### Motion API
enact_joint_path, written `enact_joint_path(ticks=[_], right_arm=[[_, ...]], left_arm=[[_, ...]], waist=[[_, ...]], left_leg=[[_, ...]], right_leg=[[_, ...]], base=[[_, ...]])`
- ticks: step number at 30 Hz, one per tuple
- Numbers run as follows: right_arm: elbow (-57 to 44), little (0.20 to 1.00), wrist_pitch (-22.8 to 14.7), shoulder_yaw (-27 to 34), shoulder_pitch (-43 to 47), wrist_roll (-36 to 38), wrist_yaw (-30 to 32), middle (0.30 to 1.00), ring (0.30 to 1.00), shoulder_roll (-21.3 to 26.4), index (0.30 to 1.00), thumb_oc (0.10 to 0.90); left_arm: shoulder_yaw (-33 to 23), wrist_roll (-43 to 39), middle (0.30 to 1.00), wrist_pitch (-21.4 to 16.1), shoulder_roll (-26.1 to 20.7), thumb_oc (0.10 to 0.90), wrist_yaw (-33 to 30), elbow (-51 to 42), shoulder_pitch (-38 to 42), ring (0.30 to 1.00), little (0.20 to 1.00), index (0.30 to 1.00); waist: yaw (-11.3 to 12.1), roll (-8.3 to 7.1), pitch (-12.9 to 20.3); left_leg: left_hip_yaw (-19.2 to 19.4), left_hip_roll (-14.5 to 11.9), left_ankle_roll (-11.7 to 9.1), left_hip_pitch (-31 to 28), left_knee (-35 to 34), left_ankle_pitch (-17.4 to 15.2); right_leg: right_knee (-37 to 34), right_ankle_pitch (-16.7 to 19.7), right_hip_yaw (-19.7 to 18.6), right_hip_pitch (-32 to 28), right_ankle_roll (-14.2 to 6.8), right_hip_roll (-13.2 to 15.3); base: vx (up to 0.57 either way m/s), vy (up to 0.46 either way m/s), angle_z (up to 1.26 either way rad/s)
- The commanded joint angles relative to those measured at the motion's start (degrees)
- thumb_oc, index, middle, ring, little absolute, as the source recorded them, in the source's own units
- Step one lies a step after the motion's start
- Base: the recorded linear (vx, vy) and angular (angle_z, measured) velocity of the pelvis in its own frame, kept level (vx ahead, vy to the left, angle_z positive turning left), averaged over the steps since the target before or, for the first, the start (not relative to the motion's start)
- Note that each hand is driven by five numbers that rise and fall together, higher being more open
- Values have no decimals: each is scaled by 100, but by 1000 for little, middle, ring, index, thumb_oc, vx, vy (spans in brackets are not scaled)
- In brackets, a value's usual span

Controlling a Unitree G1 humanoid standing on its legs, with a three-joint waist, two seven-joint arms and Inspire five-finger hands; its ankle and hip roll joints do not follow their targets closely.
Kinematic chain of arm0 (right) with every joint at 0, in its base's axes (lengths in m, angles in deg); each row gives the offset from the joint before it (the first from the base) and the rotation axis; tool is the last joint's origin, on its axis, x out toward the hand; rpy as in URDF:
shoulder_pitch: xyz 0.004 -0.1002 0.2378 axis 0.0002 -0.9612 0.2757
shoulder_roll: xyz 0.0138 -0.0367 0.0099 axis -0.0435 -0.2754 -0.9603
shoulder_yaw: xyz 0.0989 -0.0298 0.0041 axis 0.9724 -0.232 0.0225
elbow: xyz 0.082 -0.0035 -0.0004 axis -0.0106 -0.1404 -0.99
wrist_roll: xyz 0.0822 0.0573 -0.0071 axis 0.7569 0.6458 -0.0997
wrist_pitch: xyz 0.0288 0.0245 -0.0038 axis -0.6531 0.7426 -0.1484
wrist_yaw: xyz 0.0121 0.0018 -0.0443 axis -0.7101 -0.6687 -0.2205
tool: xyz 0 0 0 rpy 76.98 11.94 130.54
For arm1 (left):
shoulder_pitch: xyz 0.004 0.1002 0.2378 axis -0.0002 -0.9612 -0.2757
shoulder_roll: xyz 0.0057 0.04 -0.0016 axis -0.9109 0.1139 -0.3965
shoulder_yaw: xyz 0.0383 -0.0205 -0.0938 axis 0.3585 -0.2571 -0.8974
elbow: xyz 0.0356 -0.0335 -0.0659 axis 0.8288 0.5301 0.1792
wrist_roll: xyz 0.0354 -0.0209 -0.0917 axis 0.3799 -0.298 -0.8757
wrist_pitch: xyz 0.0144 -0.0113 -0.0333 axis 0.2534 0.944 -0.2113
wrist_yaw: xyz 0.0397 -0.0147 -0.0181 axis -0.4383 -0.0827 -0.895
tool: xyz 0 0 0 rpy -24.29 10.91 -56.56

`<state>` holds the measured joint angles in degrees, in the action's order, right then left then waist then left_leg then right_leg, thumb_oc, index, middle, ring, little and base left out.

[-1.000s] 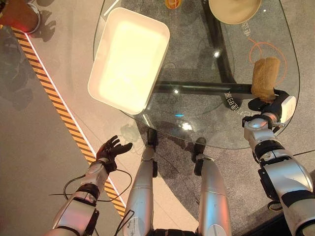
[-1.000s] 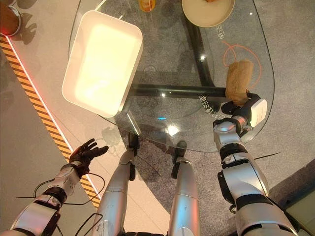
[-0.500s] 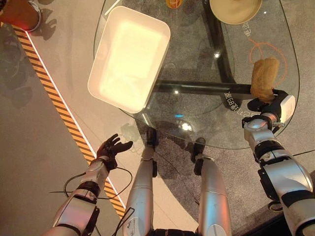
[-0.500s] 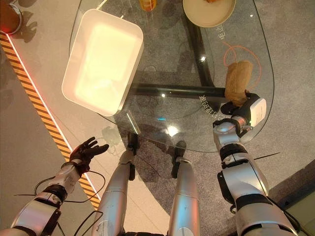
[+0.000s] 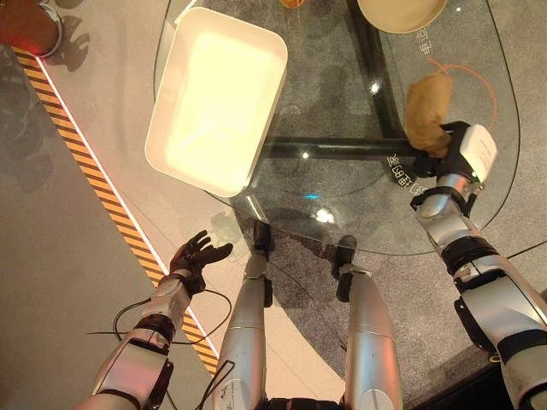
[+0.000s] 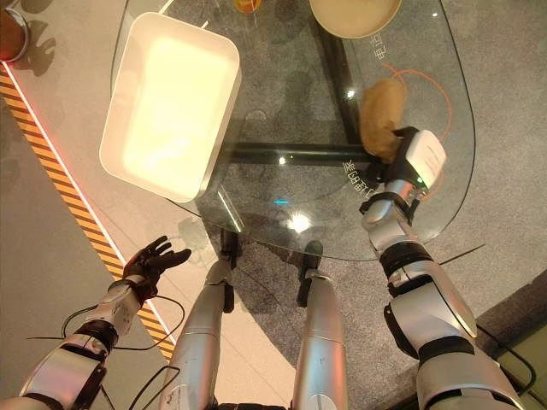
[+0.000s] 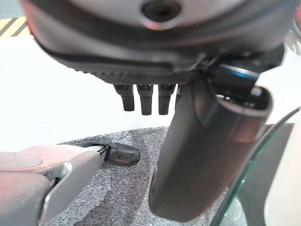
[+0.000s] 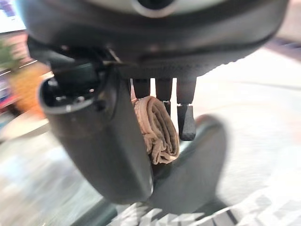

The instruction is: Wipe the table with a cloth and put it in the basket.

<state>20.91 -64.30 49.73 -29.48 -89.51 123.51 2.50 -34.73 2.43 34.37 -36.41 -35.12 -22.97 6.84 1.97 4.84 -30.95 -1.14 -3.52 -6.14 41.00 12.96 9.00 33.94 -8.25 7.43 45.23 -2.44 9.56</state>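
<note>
A rolled tan cloth (image 5: 425,109) is over the right part of the round glass table (image 5: 342,201); whether it touches the glass I cannot tell. My right hand (image 5: 455,147) is shut on the cloth's near end, and in the right wrist view the cloth (image 8: 157,129) sits between thumb and fingers. The white rectangular basket (image 5: 267,128) stands empty on the table's left side, well away from the cloth. My left hand (image 5: 195,256) hangs open below the table's edge over the floor, holding nothing, with its fingers (image 7: 143,99) relaxed.
A beige bowl (image 5: 402,10) and a small orange object (image 5: 291,4) stand at the table's far edge. An orange ring (image 5: 479,81) is marked on the glass beside the cloth. Yellow-black tape (image 5: 102,192) crosses the floor at left, and a reddish object (image 5: 30,21) stands beyond it.
My right hand has swept the cloth left and away across the glass, off the orange ring's middle. The left hand has stayed put.
</note>
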Motion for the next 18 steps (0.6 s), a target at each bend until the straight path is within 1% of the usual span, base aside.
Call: enact_joint_path(ticks=[1,7,9,13,15,18], right_arm=[[-559,200,-110,-516,727,-616,-195,300,300,49,300,100],[-639,200,-82,-869,810,-892,-552,300,300,-73,300,100],[-805,200,-30,-1068,846,-1097,-780,300,300,-103,300,100],[-948,200,-54,-1316,903,-1292,-1158,300,300,-163,300,100],[-942,200,-76,-1348,906,-1333,-1218,300,300,-196,300,100],[-989,200,-179,-1504,894,-1544,-1485,300,300,-271,300,100]], left_arm=[[77,134,900,-139,33,800,-150,31,-165,900,900,900],[95,176,900,-172,77,800,-117,19,-219,900,900,900],[107,196,900,-166,120,800,-167,-60,-245,900,900,900],[146,234,900,-164,146,800,-170,-86,-253,900,900,900],[148,253,900,-159,161,800,-183,-97,-251,900,900,900],[152,273,900,-137,185,800,-188,-135,-260,900,900,900]], waist=[[170,83,116],[224,125,116],[247,135,116],[278,140,116],[288,141,116],[312,156,116]], left_leg=[[224,527,378,-134,581,-878],[227,555,385,-162,567,-864],[229,566,384,-167,572,-858],[224,583,382,-175,573,-838],[222,586,382,-188,558,-830],[224,592,378,-200,543,-818]], right_leg=[[-1065,620,137,-318,-83,-254],[-1072,617,166,-342,-74,-226],[-1073,617,178,-351,-75,-204],[-1059,618,199,-360,-78,-185],[-1067,623,209,-371,-80,-185],[-1071,624,225,-377,-83,-172]], base=[[0,0,0],[2,7,1],[8,27,4],[0,0,0],[0,0,0],[0,0,0]])
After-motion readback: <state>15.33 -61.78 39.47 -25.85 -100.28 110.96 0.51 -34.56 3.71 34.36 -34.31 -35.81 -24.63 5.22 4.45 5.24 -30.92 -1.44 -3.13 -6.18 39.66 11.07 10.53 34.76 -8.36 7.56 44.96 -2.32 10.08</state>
